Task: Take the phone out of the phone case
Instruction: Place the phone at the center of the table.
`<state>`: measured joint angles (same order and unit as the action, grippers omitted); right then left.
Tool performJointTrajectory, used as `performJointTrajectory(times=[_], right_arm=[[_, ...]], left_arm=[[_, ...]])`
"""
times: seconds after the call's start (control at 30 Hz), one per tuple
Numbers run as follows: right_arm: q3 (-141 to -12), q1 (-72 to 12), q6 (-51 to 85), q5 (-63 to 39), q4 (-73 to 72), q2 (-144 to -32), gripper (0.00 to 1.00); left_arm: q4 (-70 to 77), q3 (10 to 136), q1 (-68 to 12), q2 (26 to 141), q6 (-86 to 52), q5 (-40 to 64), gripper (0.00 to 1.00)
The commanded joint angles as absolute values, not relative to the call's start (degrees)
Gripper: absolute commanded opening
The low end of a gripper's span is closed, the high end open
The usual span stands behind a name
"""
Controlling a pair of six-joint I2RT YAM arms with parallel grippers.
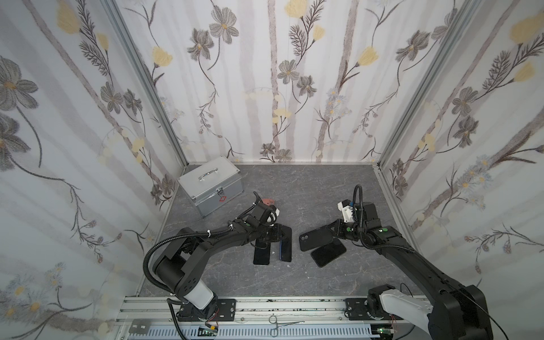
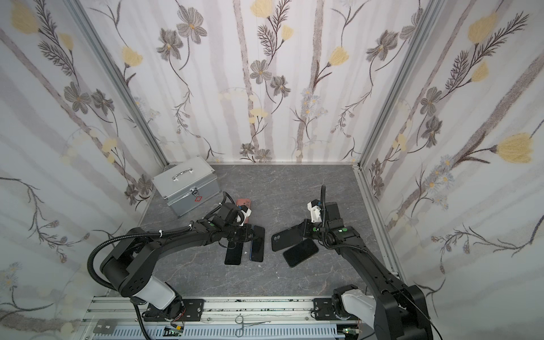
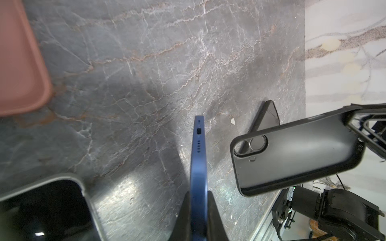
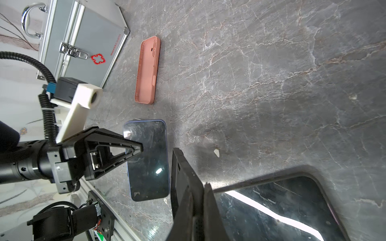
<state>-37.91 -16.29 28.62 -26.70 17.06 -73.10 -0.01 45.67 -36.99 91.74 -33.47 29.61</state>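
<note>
My left gripper [image 3: 198,194] is shut on a blue phone [image 3: 198,156], seen edge-on between its fingers. In both top views that blue phone [image 1: 285,244] [image 2: 257,244] shows its dark screen, near the table's middle. My right gripper [image 4: 198,185] is shut on the wall of a black phone case [image 4: 181,173]. The case [image 1: 313,238] [image 3: 292,154] is empty and hangs above the table, its camera cut-out pointing towards the left arm. Phone and case are apart, with a gap of bare table between them.
A black phone [image 1: 262,253] lies under the left arm. Another dark phone [image 1: 328,253] lies beneath the held case. A pink case [image 4: 148,71] rests further back, near a silver metal box [image 1: 210,185] in the back left corner. Walls enclose three sides.
</note>
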Motion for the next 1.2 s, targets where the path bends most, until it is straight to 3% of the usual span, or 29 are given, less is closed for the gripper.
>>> performJointTrajectory(times=[0.0, 0.63, 1.17], right_arm=[[-37.71, -16.85, 31.17, -27.58, 11.78, -74.46, 0.00], [-34.14, -20.87, 35.34, -20.87, 6.25, -76.52, 0.00], [-30.58, -21.35, 36.98, -21.09, 0.35, -76.68, 0.00]], left_arm=[[2.08, 45.96, -36.66, 92.78, -32.73, 30.81, 0.00], [2.11, 44.84, -36.49, 95.97, -35.05, 28.87, 0.00], [2.11, 43.72, -36.22, 96.28, -36.51, 27.78, 0.24]])
